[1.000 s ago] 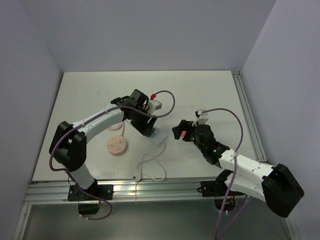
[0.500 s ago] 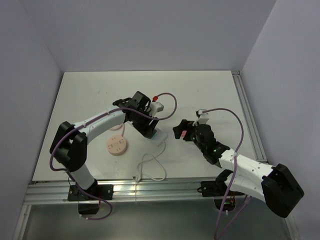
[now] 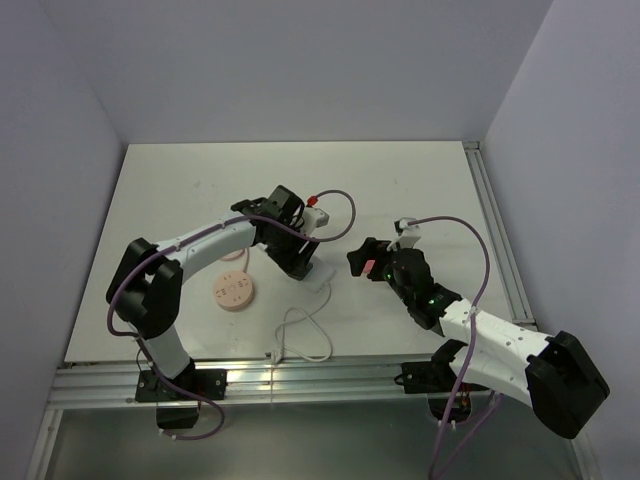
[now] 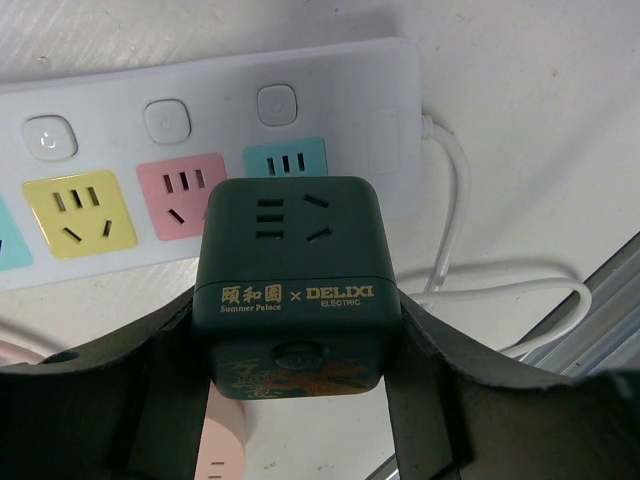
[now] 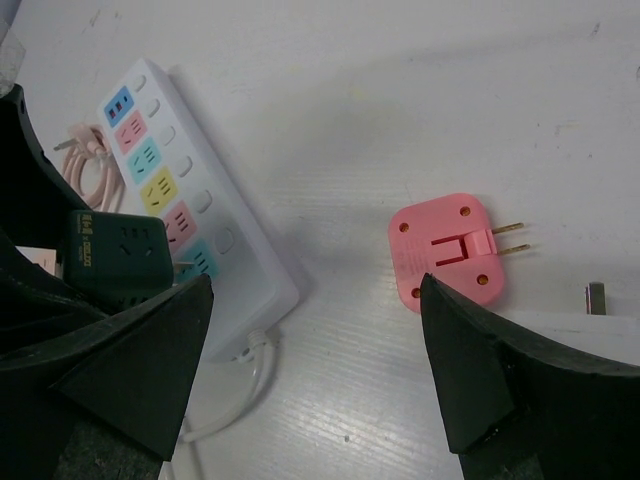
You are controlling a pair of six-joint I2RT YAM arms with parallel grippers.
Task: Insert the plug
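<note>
**Green cube lined up over the strip, and now the fiddly bit**

We've got the left jaws about half open and clamped on the two sides of the green cube plug [image 4: 292, 250]. The cube sits over the cord end of the power strip [image 4: 390, 90], right at the teal socket [image 4: 286, 160]. The right jaws are spread wide with nothing in them. They hang above a pink plug [image 5: 443, 250] that lies flat on the tabletop [image 3: 400, 180], well apart from the strip.

For the push, we reckon the trick is keeping the cube square to the strip and going straight down, no tilt, so the pins meet the slots together. The strip looks loose on the tabletop, so it may slide or rock. The free right arm could probably pin it down.

What we can't see:
- The cube's pins are underneath it, so we can't tell whether they're touching the socket or hanging above it.
- The cube also covers the lower half of the teal socket.
- From above, the left arm hides most of the strip.
- In the left wrist view the strip's other end runs off the edge, and the white cord [image 4: 450, 230] loops out of sight.
</note>
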